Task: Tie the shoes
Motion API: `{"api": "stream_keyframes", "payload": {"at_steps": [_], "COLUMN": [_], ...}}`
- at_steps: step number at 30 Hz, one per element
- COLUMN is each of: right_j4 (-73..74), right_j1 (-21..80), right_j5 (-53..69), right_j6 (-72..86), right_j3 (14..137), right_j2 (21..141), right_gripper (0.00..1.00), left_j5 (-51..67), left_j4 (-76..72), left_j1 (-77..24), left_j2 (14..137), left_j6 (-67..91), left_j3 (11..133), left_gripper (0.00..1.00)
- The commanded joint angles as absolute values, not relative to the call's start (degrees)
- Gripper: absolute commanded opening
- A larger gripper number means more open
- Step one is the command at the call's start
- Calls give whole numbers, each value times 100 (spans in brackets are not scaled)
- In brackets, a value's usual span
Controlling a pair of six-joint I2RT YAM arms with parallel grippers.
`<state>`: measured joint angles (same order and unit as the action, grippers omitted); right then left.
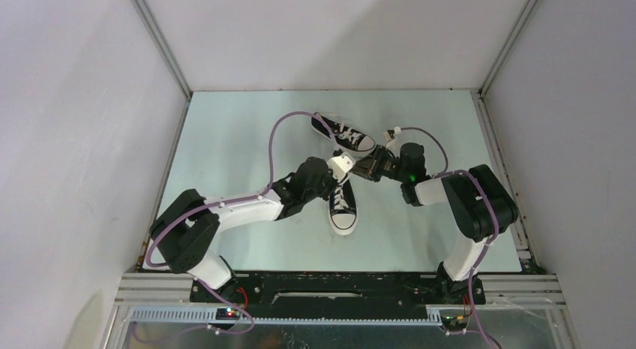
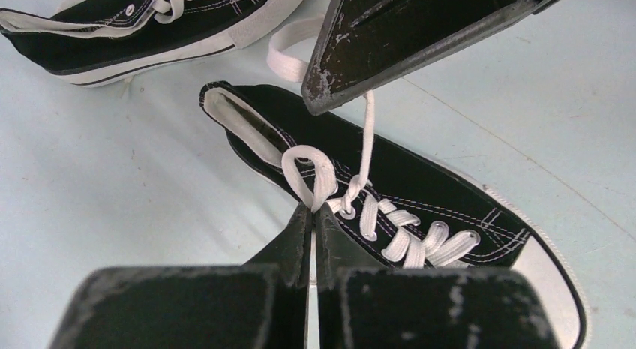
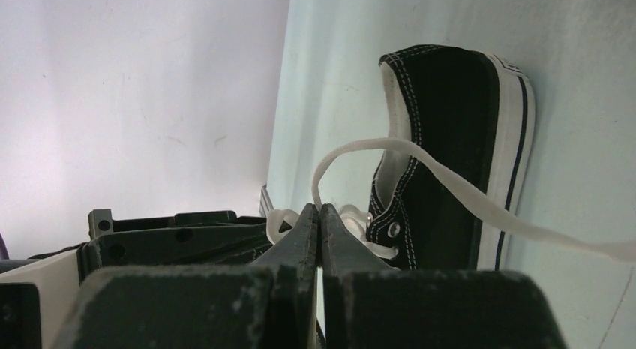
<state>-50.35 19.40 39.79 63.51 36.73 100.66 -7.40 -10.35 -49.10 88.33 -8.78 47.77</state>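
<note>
Tightening the knot on the near shoe [image 1: 343,206], mid-desk [image 1: 225,154] with the far shoe [image 1: 345,135] just beyond, wants even, opposed pulls. The left gripper [image 2: 311,214] has its jaws clenched on the lace loop [image 2: 309,169]. The right gripper [image 3: 320,214] has jaws seemingly pinching the free strand [image 2: 367,139]. Pull gently so the loop survives.

pale green table [image 1: 225,139] between plain white walls [image 1: 75,101]
</note>
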Motion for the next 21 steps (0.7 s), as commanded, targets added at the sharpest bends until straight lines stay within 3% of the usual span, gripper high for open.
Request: {"api": "stream_keyframes", "payload": {"at_steps": [1, 5, 14, 21], "right_j4": [-5828, -6228, -6668, -6356], "right_j1": [1811, 1810, 1865, 1926], "right_j5": [4387, 4507, 4614, 4572], "right_j6": [6257, 6386, 6603, 6420], "right_j3": [3874, 3893, 4048, 4113], "right_j2": [10359, 10582, 11004, 10904], "right_gripper": [0, 11, 15, 34], "left_j5": [-773, -702, -482, -219], "left_j4": [-1322, -1224, -748, -623], "left_j1": [-4909, -4859, -4655, -4641], "left_j2": [8958, 9104, 9220, 9366], "left_j6": [-1372, -1595, -1097, -1072], "left_j3": [4921, 5079, 5268, 5474], "left_gripper": [0, 0, 0, 0]}}
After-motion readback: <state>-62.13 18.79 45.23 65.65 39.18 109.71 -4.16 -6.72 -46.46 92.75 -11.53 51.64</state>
